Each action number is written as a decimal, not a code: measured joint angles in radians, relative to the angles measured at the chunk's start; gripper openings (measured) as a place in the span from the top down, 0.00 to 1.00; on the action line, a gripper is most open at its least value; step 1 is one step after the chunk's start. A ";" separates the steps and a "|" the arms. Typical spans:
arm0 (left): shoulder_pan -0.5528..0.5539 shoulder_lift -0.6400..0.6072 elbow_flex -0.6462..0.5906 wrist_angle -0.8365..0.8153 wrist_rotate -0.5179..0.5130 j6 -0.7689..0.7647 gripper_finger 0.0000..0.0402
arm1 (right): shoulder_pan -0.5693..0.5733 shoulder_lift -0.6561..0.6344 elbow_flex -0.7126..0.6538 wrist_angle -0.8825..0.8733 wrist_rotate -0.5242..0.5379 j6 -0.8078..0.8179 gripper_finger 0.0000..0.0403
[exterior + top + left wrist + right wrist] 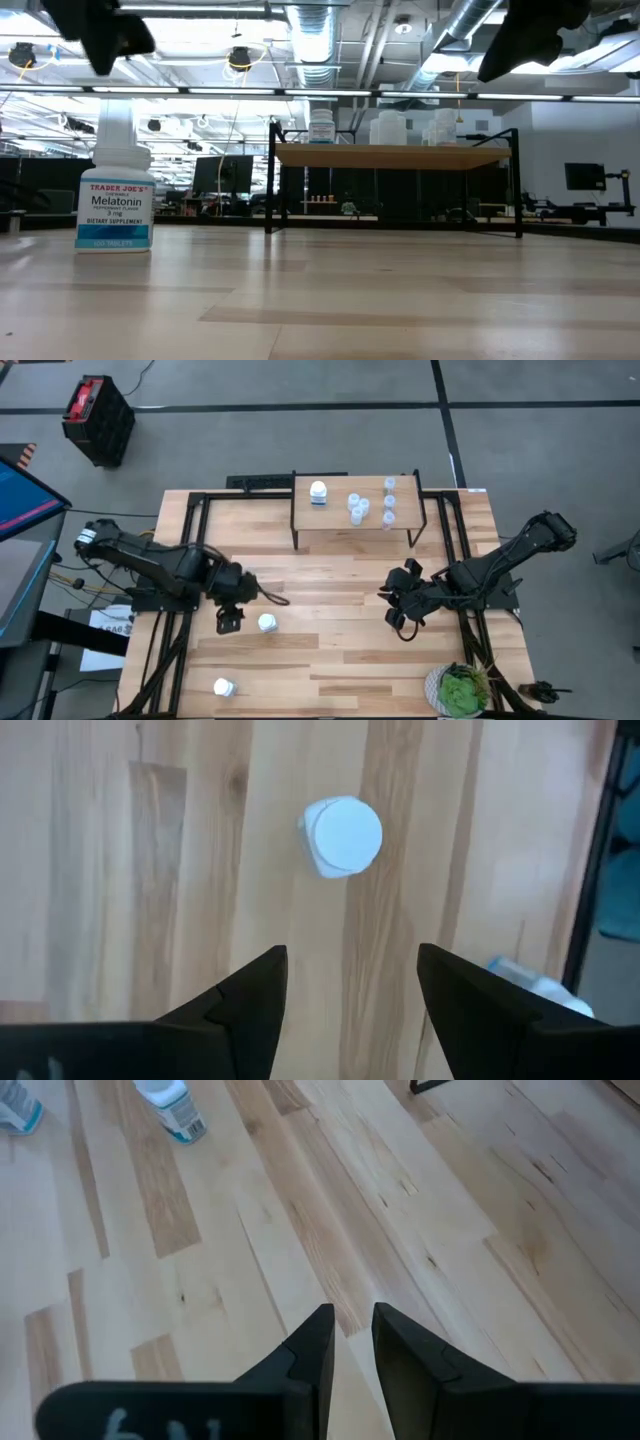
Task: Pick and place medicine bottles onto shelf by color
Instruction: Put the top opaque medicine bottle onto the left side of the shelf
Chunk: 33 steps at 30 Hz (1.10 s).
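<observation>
Spanning a grey-floored room, the table [340, 575] sits beneath left pincer [229, 623] spread apart.

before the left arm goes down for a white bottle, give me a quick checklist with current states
1. Left gripper fingers apart: ok.
2. Left gripper empty: ok.
3. White bottle on the table is upright, cap up: ok.
4. Gripper centred over that bottle: not ok, in the left wrist view the bottle sits ahead of the fingertips.
5. Room on the shelf beside the white bottle already there: ok.
6. Right gripper away from the pick spot: ok, it hangs empty on the far side of the table.
</observation>
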 joint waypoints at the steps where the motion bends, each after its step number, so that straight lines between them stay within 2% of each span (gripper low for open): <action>1: -0.017 -0.007 -0.023 0.024 -0.013 -0.026 0.47 | 0.000 0.000 0.000 0.001 0.000 0.000 0.76; 8: -0.109 0.004 -0.170 0.166 -0.062 -0.162 0.47 | 0.000 0.000 0.000 -0.002 0.000 0.000 0.76; 14: -0.134 0.060 -0.271 0.256 -0.060 -0.197 0.37 | 0.000 0.000 0.000 -0.005 0.000 -0.001 0.76; 18: -0.134 0.116 -0.301 0.291 -0.078 -0.206 0.28 | 0.000 0.000 0.000 -0.006 0.000 -0.002 0.76; 23: -0.133 0.223 -0.310 0.444 -0.097 -0.212 0.20 | 0.000 0.000 0.000 -0.010 0.000 -0.001 0.76; 27: -0.133 0.313 -0.310 0.561 -0.097 -0.185 0.19 | 0.000 0.000 0.000 -0.010 0.000 -0.002 0.76; 33: -0.117 0.397 -0.284 0.564 -0.113 -0.178 0.19 | 0.000 0.000 0.000 -0.012 0.000 -0.002 0.76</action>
